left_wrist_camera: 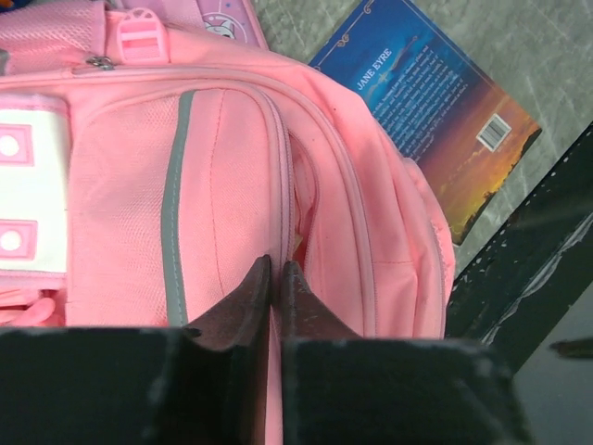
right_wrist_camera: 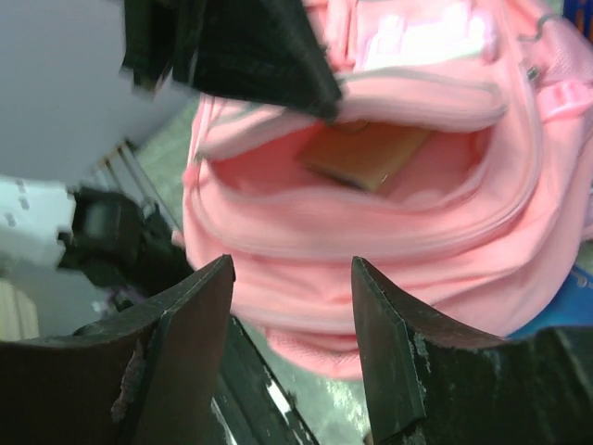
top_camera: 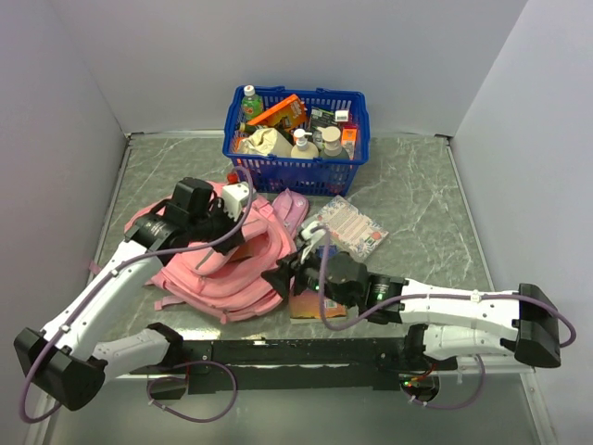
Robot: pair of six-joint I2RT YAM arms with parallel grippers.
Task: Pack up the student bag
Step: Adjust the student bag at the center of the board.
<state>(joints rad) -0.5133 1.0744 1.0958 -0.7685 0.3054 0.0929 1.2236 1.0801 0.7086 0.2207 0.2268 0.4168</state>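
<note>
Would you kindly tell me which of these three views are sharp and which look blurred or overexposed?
Top external: sharp, evenly lit, soft shadows only. Left wrist: the student bag and book are crisp, the cover lettering legible. Right wrist: smeared throughout, the bag's white patch washed out.

The grey marbled counter (top_camera: 417, 190) is viewed downward from high behind its near edge. The large soft pink fabric backpack (top_camera: 248, 278) is seen close up from both wrists and shared by all views.
</note>
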